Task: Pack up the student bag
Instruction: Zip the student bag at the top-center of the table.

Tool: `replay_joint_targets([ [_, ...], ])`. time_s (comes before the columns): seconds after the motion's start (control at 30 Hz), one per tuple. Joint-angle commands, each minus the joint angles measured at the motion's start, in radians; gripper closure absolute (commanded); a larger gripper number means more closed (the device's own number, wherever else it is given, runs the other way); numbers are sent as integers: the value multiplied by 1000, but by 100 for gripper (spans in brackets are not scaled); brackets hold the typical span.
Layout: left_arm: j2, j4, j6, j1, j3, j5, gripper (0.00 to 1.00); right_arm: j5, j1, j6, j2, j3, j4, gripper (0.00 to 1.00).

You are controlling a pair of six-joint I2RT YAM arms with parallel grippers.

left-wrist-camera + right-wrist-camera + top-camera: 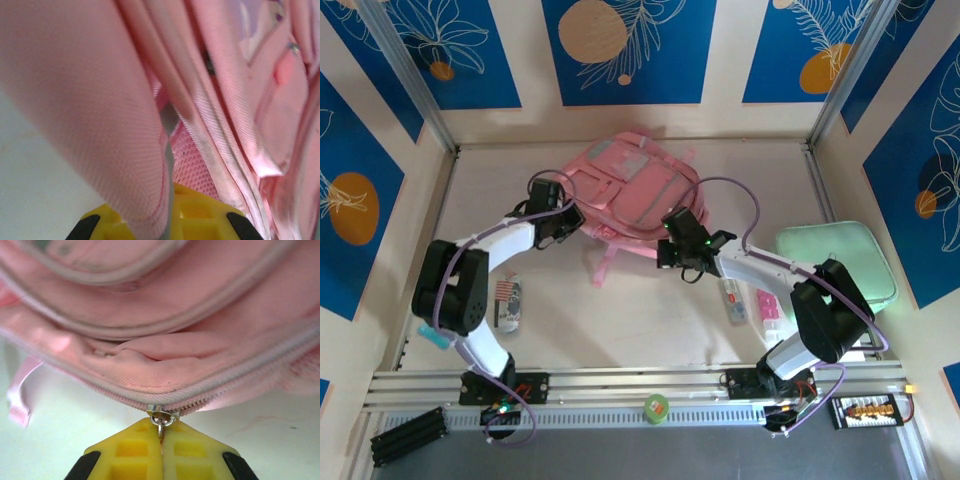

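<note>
Student bag (630,185), pink and soft, lies at the far middle of the table (640,330), at 12 o'clock from the table's centre, with its paler pocket panel facing up. Its pink straps (605,262) trail from its near edge toward 6 o'clock, between the two arms.

The left tool (563,218) meets the bag's edge at 9 o'clock, and the right tool (670,245) meets the near edge at about 5 o'clock.

Around the bag, seen from above:
- A flat mint-green case (835,262) sits at 3 o'clock on the table, its near corner covered by the right arm's elbow.
- A small white item (734,300) and a pink packet (767,305) lie at 4 o'clock, just beside the right forearm.
- A remote-like object (508,303) with a striped print lies at 8 o'clock, close to the left arm's elbow.
- A green tape roll (656,406) rests on the rail at 6 o'clock, between the arm bases.

The wrist views add what the top view is too coarse to show. In the left wrist view, a fold of the bag's pink fabric with grey piping runs down between the yellow pads (200,217), so the left tool is pinching the bag's cloth. Mesh lining shows behind the fold. In the right wrist view, the yellow pads are pressed together on the metal zipper pull (161,430), which hangs from the slider at the bag's lower seam. The zip tape runs up toward 2 o'clock from there, and a strap loop lies on the table at 9 o'clock.
</note>
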State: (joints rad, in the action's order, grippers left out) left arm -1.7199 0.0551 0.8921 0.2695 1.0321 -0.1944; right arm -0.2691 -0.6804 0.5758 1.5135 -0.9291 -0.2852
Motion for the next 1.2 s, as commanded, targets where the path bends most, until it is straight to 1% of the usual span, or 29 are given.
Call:
replay_joint_targets([
  [0.0, -54, -92, -70, -34, 76, -39, 95, 181, -29, -39, 2, -29, 71, 100],
  [0.07, -75, -83, -71, -57, 92, -43, 85, 189, -47, -31, 35, -56, 91, 100],
  [0.2, -53, -54, -78, -106, 70, -23, 51, 226, -71, -9, 121, -144, 119, 100],
  [0.27, -20, -32, -79, -127, 38, -23, 42, 247, -80, -1, 164, -192, 124, 100],
  [0.33, 25, -8, -68, -143, 1, -53, 36, 267, -90, 0, 211, -248, 117, 100],
  [0.47, 123, -2, -5, -136, -85, -143, 30, 274, -107, 0, 292, -348, 79, 100],
  [0.57, 184, -47, 66, -124, -168, -190, 26, 300, -111, 11, 339, -392, 81, 100],
  [0.7, 227, -116, 153, -112, -246, -232, 23, 343, -114, 26, 377, -429, 84, 100],
  [0.87, 228, -181, 218, -81, -285, -238, 23, 367, -119, 40, 390, -443, 83, 100],
  [1.03, 185, -231, 262, -33, -291, -246, 23, 371, -122, 46, 389, -440, 68, 100],
  [1.17, 152, -263, 277, -11, -287, -242, 26, 363, -128, 44, 386, -430, 56, 100],
])
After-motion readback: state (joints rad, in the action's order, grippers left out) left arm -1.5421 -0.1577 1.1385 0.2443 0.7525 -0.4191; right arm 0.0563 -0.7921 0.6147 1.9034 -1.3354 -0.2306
